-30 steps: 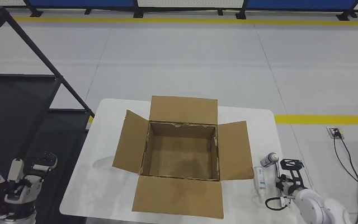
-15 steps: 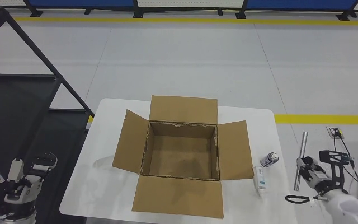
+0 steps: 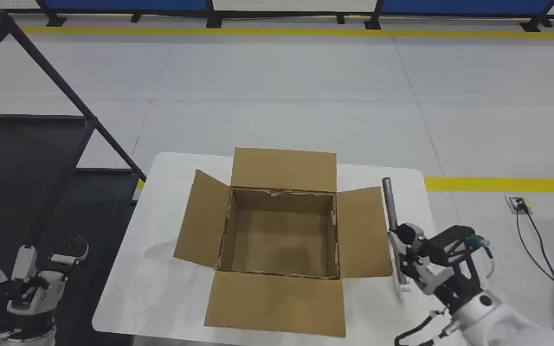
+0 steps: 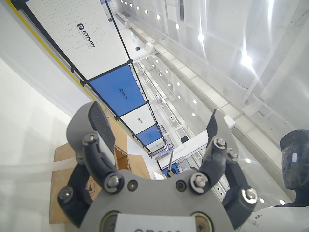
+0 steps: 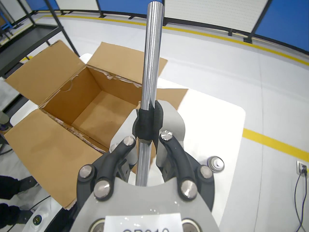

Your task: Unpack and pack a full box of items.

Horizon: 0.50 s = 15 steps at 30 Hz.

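Table point(image 3: 156, 259): white, rounded corners. Its near edge is cut off in the top view.

Cardboard box point(image 3: 281, 238): stands mid-table with all four flaps folded outward. The brown floor shows in the top view. In the right wrist view the near flap hides part of the floor. In the left wrist view the box point(image 4: 60, 170) is mostly covered by that gripper's own finger.

Right gripper point(image 5: 148, 119): over the table's right part, just beyond the box's right flap. Its black pads are clamped on a metal rod point(image 5: 152, 49). The rod is gripped near the middle of its length and the long polished part rises clear of the pads. Its lower end passes behind the gripper's frame, so I cannot see where it ends. In the top view the rod point(image 3: 389, 203) shows its upper end over the outer edge of the right flap.

Left gripper point(image 4: 157, 121): off the table's left side and well apart from the box. It points up at the ceiling with fingers spread wide and nothing between them. In the top view point(image 3: 48, 253) its arm is cut off at the corner.

Can point(image 5: 215, 163): upright on the table right of the box. Only the top and shoulder show past the gripper frame.

White slim item point(image 3: 402, 281): lies on the table under the right gripper, mostly covered. I cannot tell what it is.
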Each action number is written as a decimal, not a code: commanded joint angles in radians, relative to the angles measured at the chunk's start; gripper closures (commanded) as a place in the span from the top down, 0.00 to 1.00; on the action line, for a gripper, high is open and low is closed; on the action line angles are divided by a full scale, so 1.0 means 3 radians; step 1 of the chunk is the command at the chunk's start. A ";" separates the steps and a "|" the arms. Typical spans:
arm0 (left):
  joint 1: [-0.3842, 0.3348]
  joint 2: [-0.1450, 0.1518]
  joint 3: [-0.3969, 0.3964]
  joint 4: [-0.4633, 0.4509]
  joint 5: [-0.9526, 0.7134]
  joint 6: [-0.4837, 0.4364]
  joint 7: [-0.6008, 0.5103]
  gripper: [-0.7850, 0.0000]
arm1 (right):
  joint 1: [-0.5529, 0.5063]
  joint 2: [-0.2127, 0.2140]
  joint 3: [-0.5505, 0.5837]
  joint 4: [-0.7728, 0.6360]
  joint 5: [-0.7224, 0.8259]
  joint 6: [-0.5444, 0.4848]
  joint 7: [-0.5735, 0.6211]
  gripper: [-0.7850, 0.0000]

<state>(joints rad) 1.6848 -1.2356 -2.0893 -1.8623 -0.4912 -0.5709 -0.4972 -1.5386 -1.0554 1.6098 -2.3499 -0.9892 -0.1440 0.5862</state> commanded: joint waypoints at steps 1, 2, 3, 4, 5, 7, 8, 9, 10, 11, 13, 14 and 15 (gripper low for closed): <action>0.0000 0.0000 0.0000 0.0000 0.0000 0.0000 0.0000 1.00 | 0.0308 -0.0016 -0.0436 0.0000 -0.0165 0.0104 0.0191 0.00; 0.0000 0.0000 0.0000 0.0000 0.0000 0.0000 0.0000 1.00 | 0.0439 -0.0027 -0.0620 0.0000 -0.0227 0.0161 0.0287 0.00; 0.0000 0.0000 0.0000 0.0000 0.0000 0.0000 0.0000 1.00 | 0.0571 -0.0041 -0.0796 0.0000 -0.0293 0.0230 0.0377 0.00; 0.0000 0.0000 0.0000 0.0000 0.0000 0.0000 0.0000 1.00 | 0.0696 -0.0057 -0.0961 0.0000 -0.0369 0.0317 0.0477 0.00; 0.0000 0.0000 0.0000 0.0000 0.0000 0.0000 0.0000 1.00 | 0.0817 -0.0076 -0.1126 0.0000 -0.0448 0.0415 0.0573 0.00; 0.0000 0.0000 0.0000 0.0000 0.0000 0.0000 0.0000 1.00 | 0.1041 -0.0117 -0.1441 0.0000 -0.0573 0.0604 0.0789 0.00; 0.0000 0.0000 0.0000 0.0000 0.0000 0.0000 0.0000 1.00 | 0.1157 -0.0140 -0.1576 0.0000 -0.0630 0.0714 0.0903 0.00; 0.0000 0.0000 0.0000 0.0000 0.0000 0.0000 0.0000 1.00 | 0.1263 -0.0164 -0.1703 0.0007 -0.0670 0.0819 0.1029 0.00; 0.0000 0.0000 0.0000 0.0000 0.0000 0.0000 0.0000 1.00 | 0.1384 -0.0190 -0.1815 0.0073 -0.0684 0.0901 0.1124 0.00; 0.0000 0.0000 0.0000 0.0000 0.0000 0.0000 0.0000 1.00 | 0.1515 -0.0219 -0.1922 0.0179 -0.0658 0.0973 0.1193 0.00; 0.0000 0.0000 0.0000 0.0000 0.0000 0.0000 0.0000 1.00 | 0.1788 -0.0280 -0.2101 0.0430 -0.0597 0.1086 0.1308 0.00; 0.0000 0.0000 0.0000 0.0000 0.0000 0.0000 0.0000 1.00 | 0.1870 -0.0299 -0.2157 0.0508 -0.0577 0.1092 0.1360 0.00; 0.0000 0.0000 0.0000 0.0000 0.0000 0.0000 0.0000 1.00 | 0.1870 -0.0299 -0.2157 0.0508 -0.0577 0.1092 0.1360 0.00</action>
<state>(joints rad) 1.6848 -1.2356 -2.0893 -1.8623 -0.4912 -0.5709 -0.4972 -0.9853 -1.1440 0.9655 -2.2037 -1.1638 0.1843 0.9922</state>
